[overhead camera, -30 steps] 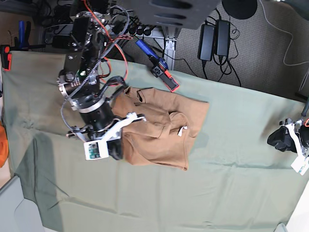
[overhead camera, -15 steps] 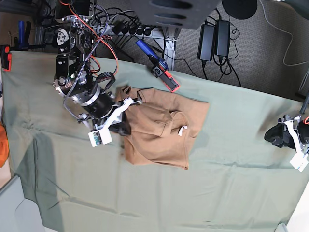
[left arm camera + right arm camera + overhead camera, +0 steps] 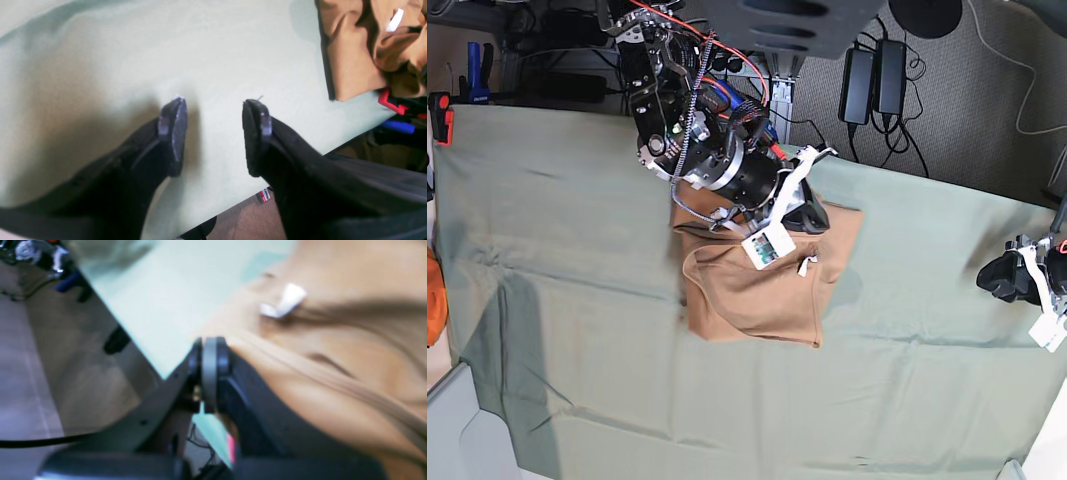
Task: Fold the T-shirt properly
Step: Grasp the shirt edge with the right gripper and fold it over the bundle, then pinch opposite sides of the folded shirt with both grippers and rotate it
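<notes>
The tan T-shirt [image 3: 747, 295] lies crumpled on the sage-green cloth [image 3: 577, 350], its white tag [image 3: 807, 265] showing near its right side. My right gripper [image 3: 812, 217] is over the shirt's upper right part. In the blurred right wrist view its jaws [image 3: 210, 351] are pressed together, with tan fabric [image 3: 333, 373] stretched away from them, and the tag [image 3: 283, 301] is beyond. My left gripper [image 3: 1007, 280] is far to the right. In the left wrist view it [image 3: 213, 133] is open and empty over bare cloth, with the shirt [image 3: 350, 66] at the upper right.
A red and blue tool [image 3: 392, 105] lies at the cloth's far edge by the shirt. An orange object [image 3: 432, 300] sits at the left edge, a red clamp [image 3: 439, 115] at the far left corner. Power bricks [image 3: 872, 80] lie on the floor behind.
My right arm has swung from the shirt's left edge across to its upper right, dragging fabric with it; the shirt's left part now lies differently. My left arm has barely moved.
</notes>
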### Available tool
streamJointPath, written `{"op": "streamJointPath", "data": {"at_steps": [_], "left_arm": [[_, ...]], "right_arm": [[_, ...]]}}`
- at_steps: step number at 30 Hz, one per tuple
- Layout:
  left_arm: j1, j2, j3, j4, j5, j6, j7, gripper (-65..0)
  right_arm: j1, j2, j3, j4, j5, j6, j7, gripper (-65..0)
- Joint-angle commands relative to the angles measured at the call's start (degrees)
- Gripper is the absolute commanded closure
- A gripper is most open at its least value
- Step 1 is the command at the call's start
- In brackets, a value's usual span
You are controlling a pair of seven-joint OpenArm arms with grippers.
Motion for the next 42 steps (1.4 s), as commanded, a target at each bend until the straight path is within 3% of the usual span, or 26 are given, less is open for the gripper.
{"op": "streamJointPath", "data": {"at_steps": [1,5,8,10,15,20,24,26,34,37,42], "left_arm": [[-0.5,-1.4,-0.7,1.0,-1.0,-1.4,-0.7,-30.3],[-0.5,-1.4,-0.7,1.0,-1.3,-1.4,-0.7,-30.3],[-0.4,-1.4,-0.7,1.0,-4.8,-1.4,-0.3,-29.5],[-0.3,-0.8,-0.7,1.0,-8.0,-1.4,1.1,-23.4],[2.1,2.0,-0.6,3.4,-12.5,-1.4,5.0,-0.3],[6.3,4.5,-0.5,9.7,-11.8,-1.4,4.8,0.0],[8.4,6.3,1.7,14.0,-7.5,-1.4,2.6,0.0],[8.3,6.7,4.4,14.0,-3.6,-1.4,-0.2,0.0],[8.2,6.9,20.2,14.0,13.1,-1.4,-13.6,0.0],[8.1,9.4,24.3,14.0,18.0,-1.4,-15.6,0.0],[7.3,14.8,25.1,14.0,21.9,-1.4,-16.6,0.0]], "right_arm": [[0.6,-0.7,-1.1,1.0,0.7,1.6,1.3,0.0],[0.9,-2.7,-1.8,1.0,-2.3,1.6,2.8,0.0],[3.0,-3.8,-0.3,1.1,-4.3,1.6,4.6,0.0],[5.4,-4.4,1.9,1.1,-5.7,1.6,4.7,0.0],[12.9,-4.4,10.7,0.3,-10.2,1.5,5.0,0.0],[21.1,-3.9,19.3,-6.9,-10.3,1.6,6.5,0.0],[27.9,-2.0,21.8,-17.4,-10.3,1.7,7.5,0.0],[31.3,-1.0,21.8,-22.4,-10.3,3.7,7.8,0.0],[40.4,2.6,17.1,-39.0,-11.0,8.1,8.0,0.0],[41.4,4.7,12.7,-42.1,-11.0,8.0,8.0,0.0],[41.4,5.9,7.2,-43.5,-10.9,8.1,7.6,0.0]]}}
